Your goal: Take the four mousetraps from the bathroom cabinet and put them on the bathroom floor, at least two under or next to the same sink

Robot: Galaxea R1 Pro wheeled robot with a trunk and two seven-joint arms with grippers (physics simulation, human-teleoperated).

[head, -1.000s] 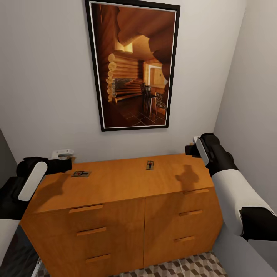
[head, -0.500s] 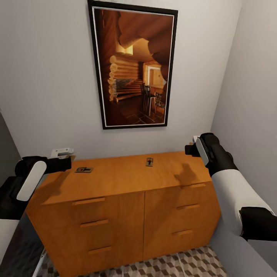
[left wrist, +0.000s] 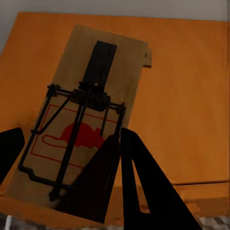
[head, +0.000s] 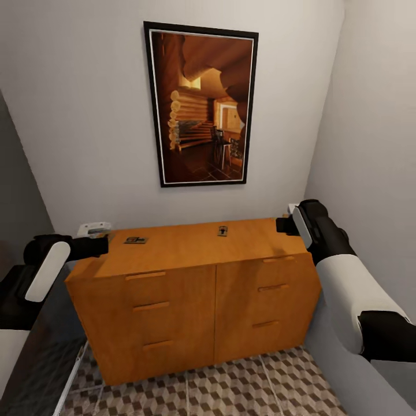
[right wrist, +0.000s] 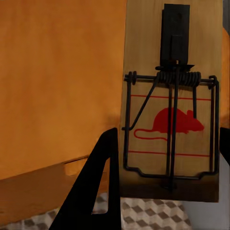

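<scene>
Each pincer, left (left wrist: 67,191) and right (right wrist: 165,177), holds a mousetrap lengthwise; two more (head: 136,240) (head: 223,231) lie on the cabinet (head: 190,289) between them.

cabinet (head: 196,289) | two mousetraps (head: 136,240) on top | picture (head: 201,104) above

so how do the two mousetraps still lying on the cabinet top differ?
In the head view, the left mousetrap lies near the cabinet's left end with its long side running across the top. The middle mousetrap lies near the back edge, roughly centred, its long side running front to back. Both lie flat on the cabinet top, are small tan boards with dark metal parts, and neither gripper touches them.
</scene>
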